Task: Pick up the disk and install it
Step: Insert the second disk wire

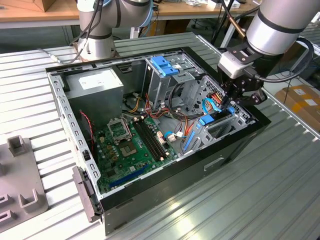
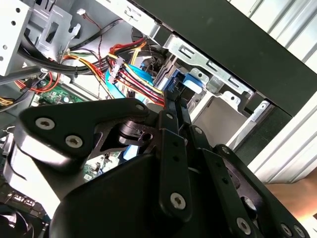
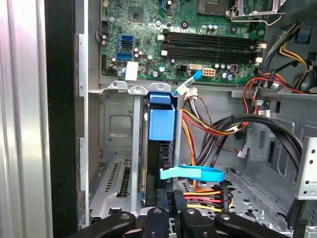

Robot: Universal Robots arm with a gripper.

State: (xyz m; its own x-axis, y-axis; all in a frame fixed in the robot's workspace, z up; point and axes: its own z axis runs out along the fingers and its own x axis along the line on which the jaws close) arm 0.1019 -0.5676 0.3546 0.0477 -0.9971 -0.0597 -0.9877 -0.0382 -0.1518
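Inside the open computer case (image 1: 150, 125) we see the arm angled down, its end effector (image 3: 171, 206) closed on the disk (image 3: 161, 148), standing upright in the drive bay (image 3: 121, 163).

You see the flat dark hard drive in its bright blue plastic carrier (image 3: 161, 130) standing on edge, slotted upright between the metal rails of the drive bay. In the first wrist view its blue end tab faces the motherboard side; in the exterior view the disk (image 1: 206, 121) sits low in the bay.
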